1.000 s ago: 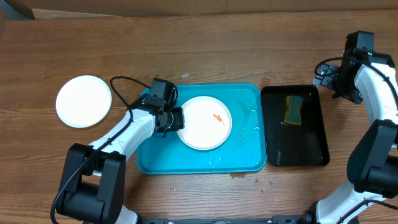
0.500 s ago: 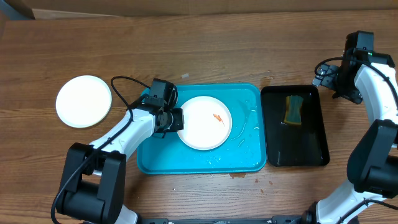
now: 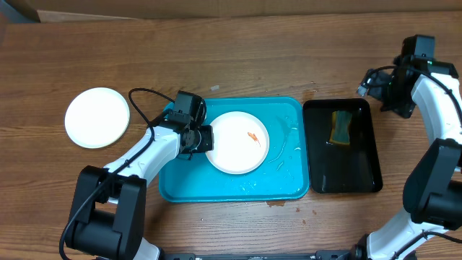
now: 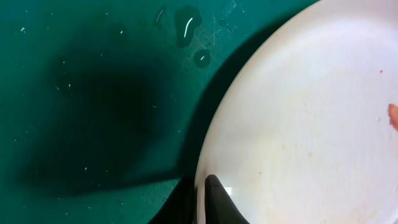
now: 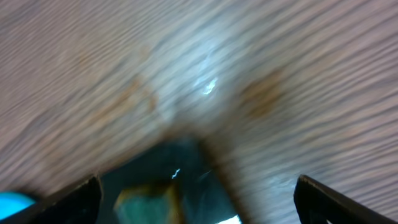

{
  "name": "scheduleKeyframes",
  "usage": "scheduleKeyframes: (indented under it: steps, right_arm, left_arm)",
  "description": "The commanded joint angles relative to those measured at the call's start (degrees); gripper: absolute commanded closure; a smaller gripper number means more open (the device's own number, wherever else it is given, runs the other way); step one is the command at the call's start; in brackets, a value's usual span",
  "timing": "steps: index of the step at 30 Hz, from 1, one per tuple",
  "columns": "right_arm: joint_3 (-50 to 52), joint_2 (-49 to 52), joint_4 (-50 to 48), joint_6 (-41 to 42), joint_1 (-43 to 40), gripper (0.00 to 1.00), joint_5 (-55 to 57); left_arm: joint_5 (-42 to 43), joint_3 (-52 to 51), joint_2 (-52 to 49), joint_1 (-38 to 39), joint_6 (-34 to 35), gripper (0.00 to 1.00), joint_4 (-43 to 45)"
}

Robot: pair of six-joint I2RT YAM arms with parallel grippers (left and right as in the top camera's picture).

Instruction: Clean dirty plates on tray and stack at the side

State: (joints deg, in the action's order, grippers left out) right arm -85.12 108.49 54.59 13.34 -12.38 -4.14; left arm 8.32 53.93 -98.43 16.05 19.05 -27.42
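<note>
**Plate held at its rim, sponge yet to be fetched**

The left claw (image 3: 205,139) is clenched on the near rim of the plate (image 3: 242,144). In the wrist view one finger (image 4: 214,194) lies over that rim, and the other shows just outside it. The plate spreads away from this claw, flat and face up inside the tray (image 3: 289,184). An orange speck (image 3: 253,137) sits near its middle, beyond the fingertips. Being round, the plate has no long axis and points nowhere. The tray's long axis runs across the desk (image 3: 216,50), straight out from the claw.

The right claw (image 3: 372,85) hangs released over bare desk, its fingers (image 5: 68,199) spread wide, though its wrist view is blurred. The sponge (image 3: 340,127) lies just inward of it and nearer the robot, in the black tray (image 3: 361,173), with its long axis along that tray's length.

I judge the step to be steadying the plate for wiping. The next move calls for the right claw to drop onto the sponge and close across its short side.

A second plate (image 3: 97,117) rests on the desk behind the left claw, well apart, apparently where the stack is meant to go.
</note>
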Motion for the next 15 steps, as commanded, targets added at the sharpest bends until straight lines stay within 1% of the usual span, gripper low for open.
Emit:
scheduleKeyframes:
  steps: [1, 2, 4, 6, 10, 14, 15]
  right_arm:
    - [-0.8, -1.6, 1.4, 0.2, -0.1, 0.00, -13.8]
    - [-0.8, -1.6, 2.3, -1.1, -0.1, 0.00, -17.0]
    - [-0.8, -1.6, 5.2, -4.2, 0.0, 0.18, -21.9]
    - [-0.8, -1.6, 8.0, -5.1, 0.7, 0.27, -21.8]
    - [-0.1, -1.6, 11.7, -5.0, 3.5, 0.30, -13.4]
    - [2.7, -1.6, 11.1, -5.0, 6.8, 0.31, -8.2]
    - [3.8, -1.6, 10.4, -5.0, 7.6, 0.34, -7.6]
  left_arm:
    - [0.5, 0.5, -0.7, 0.3, -1.0, 0.89, 0.7]
    - [0.5, 0.5, -0.7, 0.3, -1.0, 0.89, 0.9]
    - [0.5, 0.5, -0.7, 0.3, -1.0, 0.88, 1.0]
    - [0.5, 0.5, -0.7, 0.3, -1.0, 0.88, 0.9]
    - [0.5, 0.5, -0.7, 0.3, -1.0, 0.88, 1.2]
    - [0.5, 0.5, -0.7, 0.3, -1.0, 0.86, 1.1]
    - [0.5, 0.5, -0.7, 0.3, -1.0, 0.86, 1.2]
